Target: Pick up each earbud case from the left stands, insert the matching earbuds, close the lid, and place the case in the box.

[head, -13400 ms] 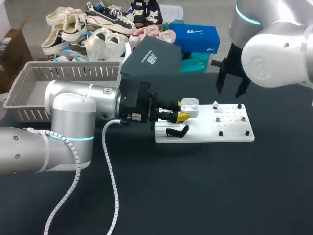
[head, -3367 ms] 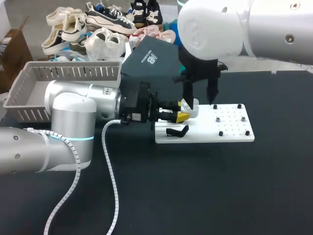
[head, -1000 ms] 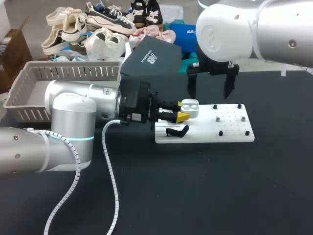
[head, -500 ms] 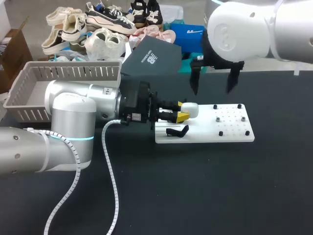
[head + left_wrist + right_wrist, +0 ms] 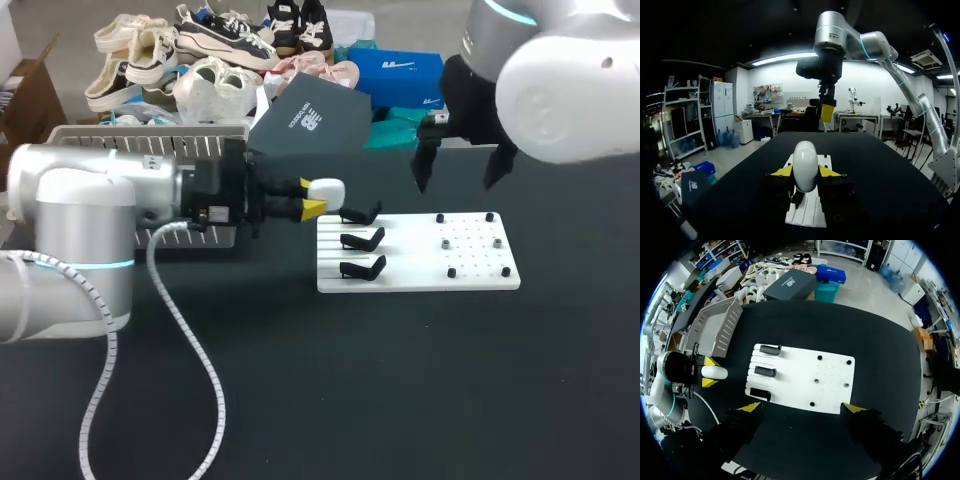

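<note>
Clamping case (image 5: pixel 327 190) in left gripper (image 5: pixel 314 196), just beside stands (image 5: pixel 362 240), long axis out along fingers. Box (image 5: pixel 150 140) close by that arm, opposite way. Right gripper (image 5: pixel 460 170) spread open, empty, over board (image 5: pixel 470 262).

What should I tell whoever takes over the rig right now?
Left gripper: jaws shut on the white earbud case, lid closed, held in the air between the white board and the grey basket.
Right gripper: jaws open, empty, hovering high above the board.
Done: the case is off its stand and closed; all three black stands are empty. Whether the earbuds are inside cannot be seen.
Left: set the case in the basket, likely the task's box.
</note>
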